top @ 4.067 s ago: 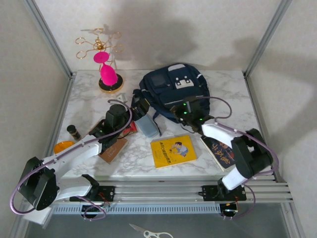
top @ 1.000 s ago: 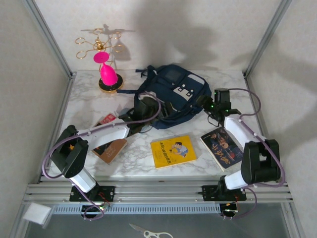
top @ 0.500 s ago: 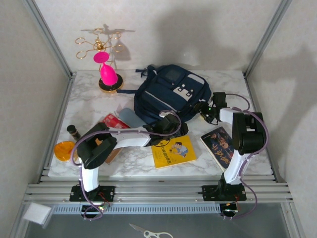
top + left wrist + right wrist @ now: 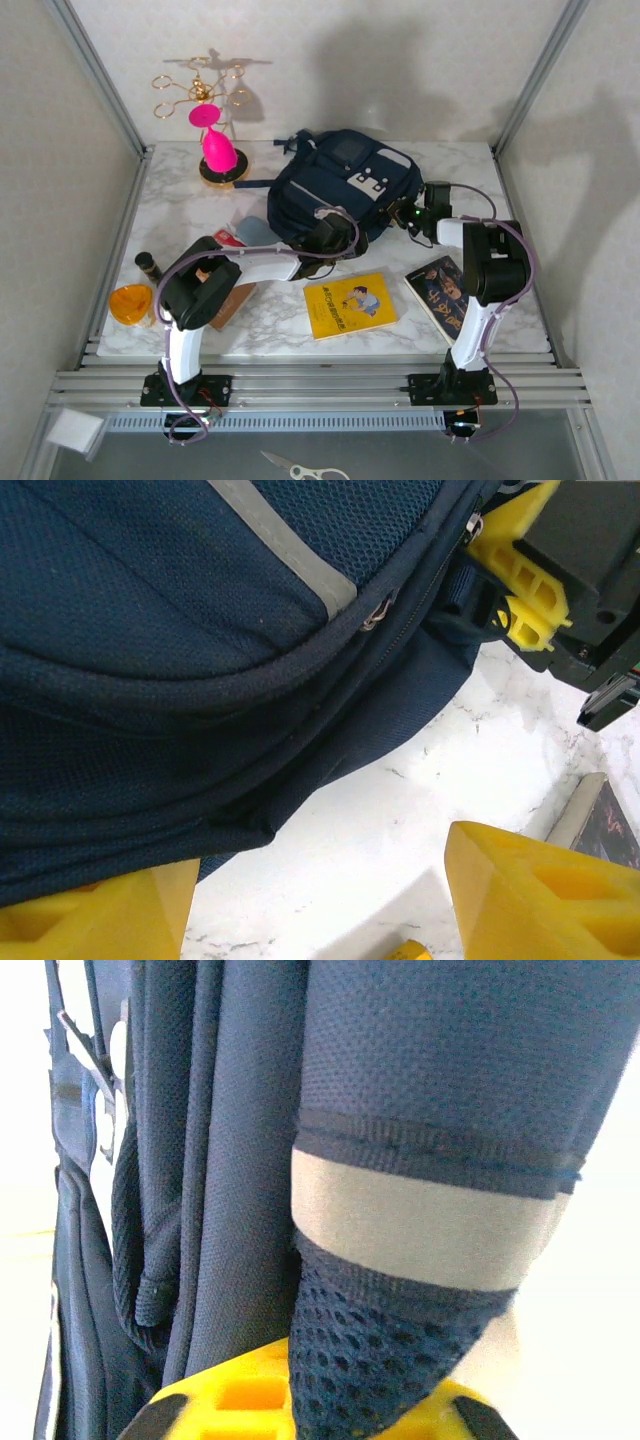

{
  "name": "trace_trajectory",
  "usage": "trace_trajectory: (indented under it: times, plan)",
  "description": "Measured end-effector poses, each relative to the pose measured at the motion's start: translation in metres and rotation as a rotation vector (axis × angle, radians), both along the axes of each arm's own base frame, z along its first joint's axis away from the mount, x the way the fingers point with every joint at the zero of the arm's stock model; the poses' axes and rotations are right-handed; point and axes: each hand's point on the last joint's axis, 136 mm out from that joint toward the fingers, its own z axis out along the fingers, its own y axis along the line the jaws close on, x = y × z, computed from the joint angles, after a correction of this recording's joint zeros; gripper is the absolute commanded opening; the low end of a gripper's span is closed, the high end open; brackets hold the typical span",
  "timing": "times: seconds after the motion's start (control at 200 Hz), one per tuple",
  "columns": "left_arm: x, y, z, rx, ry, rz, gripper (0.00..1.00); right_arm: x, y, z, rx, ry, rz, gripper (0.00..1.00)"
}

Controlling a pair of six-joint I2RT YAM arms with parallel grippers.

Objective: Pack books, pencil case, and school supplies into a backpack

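The navy backpack [image 4: 345, 185] lies flat at the table's middle back. My right gripper [image 4: 403, 214] is at its right edge, shut on a navy mesh flap of the backpack [image 4: 380, 1360]; its yellow fingers [image 4: 510, 575] also show in the left wrist view. My left gripper [image 4: 335, 236] hovers open at the backpack's near edge [image 4: 250, 730], over bare marble, nothing between its fingers [image 4: 540, 890]. The yellow book [image 4: 350, 304] and dark book [image 4: 450, 296] lie in front. The brown book [image 4: 236, 298] is partly under the left arm. The grey-blue pencil case [image 4: 257, 231] and red box [image 4: 228, 238] lie left of the backpack, the orange piece [image 4: 130, 303] far left.
A gold stand with pink pieces [image 4: 218, 150] is at the back left. A small dark cylinder [image 4: 148, 266] stands near the left edge. Metal frame posts rise at both back corners. Scissors [image 4: 300, 468] lie below the table's front rail.
My right gripper has closed on the backpack's right edge. My left gripper swept right along the backpack's front, then drew back up against its near edge, its jaws narrowing a little.
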Motion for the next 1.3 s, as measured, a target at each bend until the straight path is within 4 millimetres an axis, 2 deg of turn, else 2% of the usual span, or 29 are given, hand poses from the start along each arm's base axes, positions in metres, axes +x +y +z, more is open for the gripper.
trace_trajectory:
  times: [0.13,0.23,0.305,0.451,0.536,0.616,0.771,0.896,0.981,1.077,1.112,1.167,1.297]
  plan:
    - [0.005,0.007,0.000,0.022,0.002,-0.012,0.66,-0.001,0.004,0.008,0.035,0.003,-0.022,0.00]
    - [0.005,0.015,0.005,0.039,0.006,-0.006,0.67,-0.007,0.012,0.028,0.059,-0.010,-0.047,0.00]
    - [0.006,0.024,0.020,0.037,-0.003,0.012,0.66,-0.014,0.019,0.052,0.088,-0.047,-0.072,0.00]
    - [-0.008,0.050,0.064,-0.022,-0.057,0.081,0.62,-0.029,0.034,0.102,0.178,-0.120,-0.091,0.00]
    - [-0.017,0.060,0.082,-0.073,-0.084,0.101,0.58,-0.041,0.039,0.118,0.215,-0.135,-0.098,0.00]
    - [-0.016,0.059,0.084,-0.088,-0.090,0.105,0.55,-0.050,0.035,0.127,0.229,-0.131,-0.123,0.00]
    - [-0.003,0.053,0.071,-0.044,-0.094,0.091,0.52,-0.069,0.021,0.134,0.223,-0.121,-0.197,0.00]
    - [0.028,0.041,0.080,-0.014,-0.141,0.062,0.52,-0.085,0.009,0.142,0.205,-0.145,-0.291,0.00]
    - [0.052,0.042,0.091,-0.008,-0.188,0.052,0.52,-0.093,0.015,0.144,0.208,-0.155,-0.324,0.00]
    - [0.063,0.053,0.099,0.006,-0.225,0.056,0.58,-0.096,0.028,0.142,0.219,-0.144,-0.328,0.00]
    - [0.063,0.058,0.101,0.010,-0.236,0.058,0.63,-0.096,0.030,0.139,0.219,-0.133,-0.331,0.00]
    - [0.054,0.070,0.103,0.016,-0.241,0.061,0.64,-0.095,0.031,0.131,0.219,-0.110,-0.340,0.00]
    - [0.004,0.096,0.119,0.010,-0.264,0.058,0.63,-0.093,0.031,0.119,0.214,-0.075,-0.360,0.00]
